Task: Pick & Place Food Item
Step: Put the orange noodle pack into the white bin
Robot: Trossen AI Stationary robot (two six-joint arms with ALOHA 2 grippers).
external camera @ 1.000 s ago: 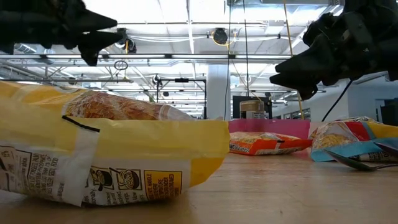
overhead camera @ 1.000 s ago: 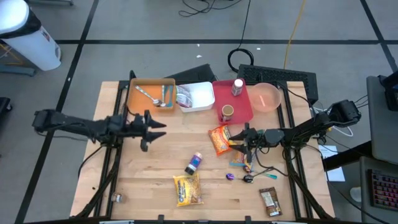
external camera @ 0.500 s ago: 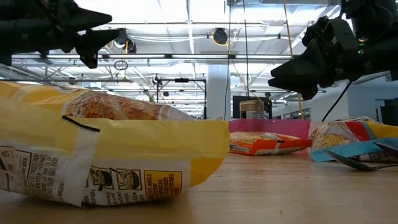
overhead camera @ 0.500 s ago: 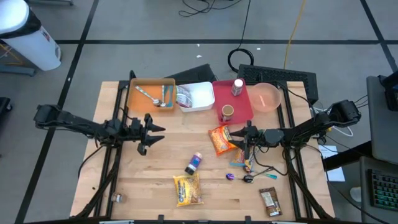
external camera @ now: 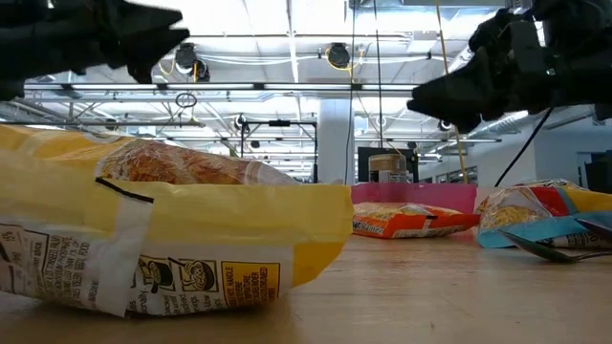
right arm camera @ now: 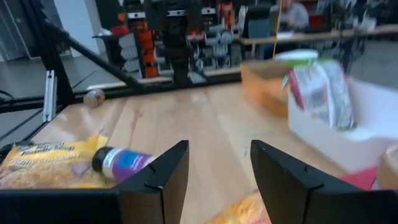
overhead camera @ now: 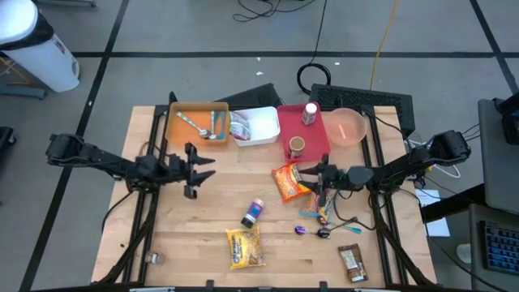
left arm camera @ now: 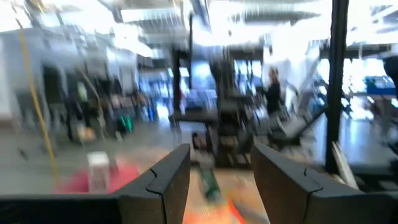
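Bright overhead glare, blurred wrist views

The table (overhead camera: pixel 203 211) is pale wood planking, smooth and matt, with visible grain; the yellow snack bag (external camera: pixel 172 229) is crinkled glossy plastic film; the orange snack bag (overhead camera: pixel 285 182) is shiny film too; the red tray (overhead camera: pixel 315 139) looks like smooth matt plastic; the spoon (overhead camera: pixel 195 126) in the far orange bin (overhead camera: pixel 174 130) is bright metal; both arms are matt black.

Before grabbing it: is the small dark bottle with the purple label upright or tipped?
Tipped: the small dark bottle with the purple label lies on its side on the wooden table.
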